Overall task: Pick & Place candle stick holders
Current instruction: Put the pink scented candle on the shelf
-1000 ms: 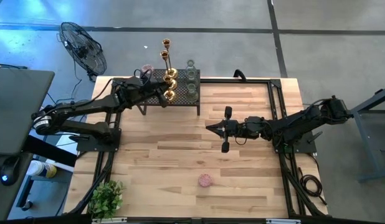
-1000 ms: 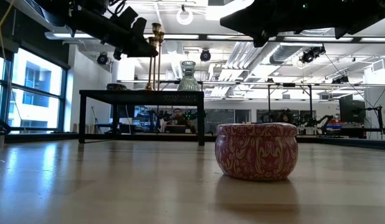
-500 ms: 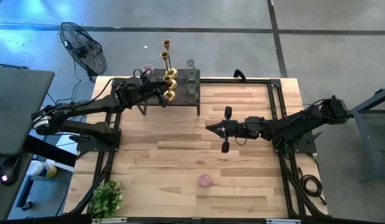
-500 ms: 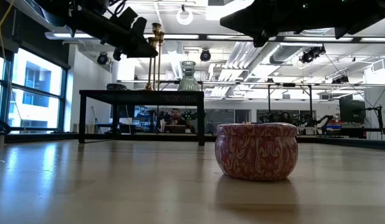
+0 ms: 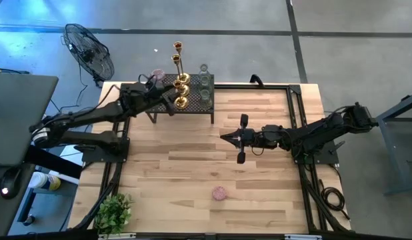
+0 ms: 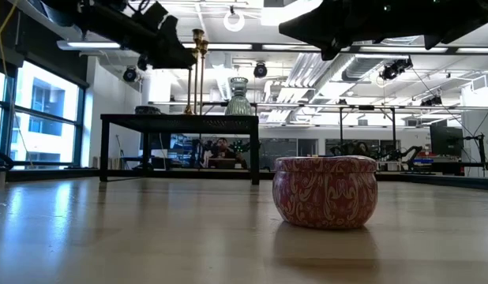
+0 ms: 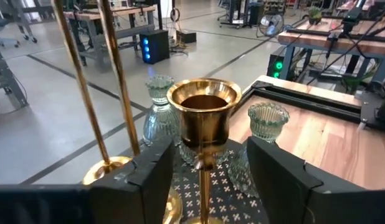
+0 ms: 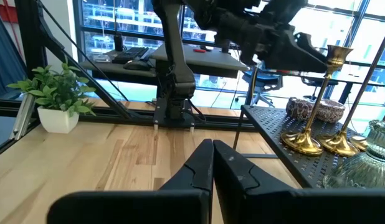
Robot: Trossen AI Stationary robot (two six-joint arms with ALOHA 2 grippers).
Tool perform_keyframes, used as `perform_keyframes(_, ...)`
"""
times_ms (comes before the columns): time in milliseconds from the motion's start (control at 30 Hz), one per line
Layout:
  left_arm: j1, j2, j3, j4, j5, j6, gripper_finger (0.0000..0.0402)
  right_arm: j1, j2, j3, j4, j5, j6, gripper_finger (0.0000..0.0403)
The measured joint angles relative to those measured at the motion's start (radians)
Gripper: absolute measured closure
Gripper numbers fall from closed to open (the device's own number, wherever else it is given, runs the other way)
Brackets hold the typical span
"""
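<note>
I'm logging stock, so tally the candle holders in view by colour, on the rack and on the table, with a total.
Gold candlesticks: 3
Pale-green glass holders: 3
Pink patterned round holders: 3, two on the black rack, one on the table
Total: 9

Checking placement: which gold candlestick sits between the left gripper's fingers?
The short gold candlestick, cup between the open left gripper fingers; the two tall ones stand beside it.
</note>
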Motion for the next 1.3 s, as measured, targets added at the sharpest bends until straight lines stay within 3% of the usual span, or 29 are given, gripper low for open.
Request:
perform_keyframes(133, 0.0, -0.101, 0.0, -0.115, 0.007, 0.007, 0.0197, 0.0, 0.0, 0.0, 0.0, 0.002, 0.0, 0.0401)
perform_keyframes(267, -0.007, -0.217, 0.0, -0.285, 0.088, 0.035, 0.0198, 0.0, 0.0, 0.0, 0.0, 0.002, 0.0, 0.0401)
perform_keyframes(400, -0.116, -0.312, -0.044, -0.344, 0.096, 0.096, 0.0223, 0.0, 0.0, 0.0, 0.0, 0.003, 0.0, 0.0402)
perform_keyframes(567, -0.347, -0.371, -0.178, -0.272, 0.02, 0.113, 0.0292, 0.03, 0.0, 0.001, 0.0, 0.032, -0.003, 0.0402)
perform_keyframes(667, -0.485, -0.365, -0.272, -0.183, -0.033, 0.112, 0.0336, 0.096, 0.0, 0.031, -0.046, 0.106, -0.016, 0.0402)
perform_keyframes(767, -0.594, -0.336, -0.359, -0.063, -0.071, 0.108, 0.0374, 0.178, 0.0, 0.114, -0.247, 0.219, 0.059, 0.0402)
perform_keyframes(867, -0.668, -0.311, -0.432, 0.03, -0.097, 0.108, 0.0397, 0.254, 0.025, 0.205, -0.485, 0.326, 0.233, 0.0393)
perform_keyframes(1033, -0.715, -0.284, -0.504, 0.143, -0.126, 0.098, 0.039, 0.361, 0.143, 0.302, -0.708, 0.339, 0.516, 0.0332)
perform_keyframes(1300, -0.714, -0.281, -0.514, 0.152, -0.13, 0.081, 0.039, 0.488, 0.394, 0.458, -0.807, 0.289, 0.748, 0.016)
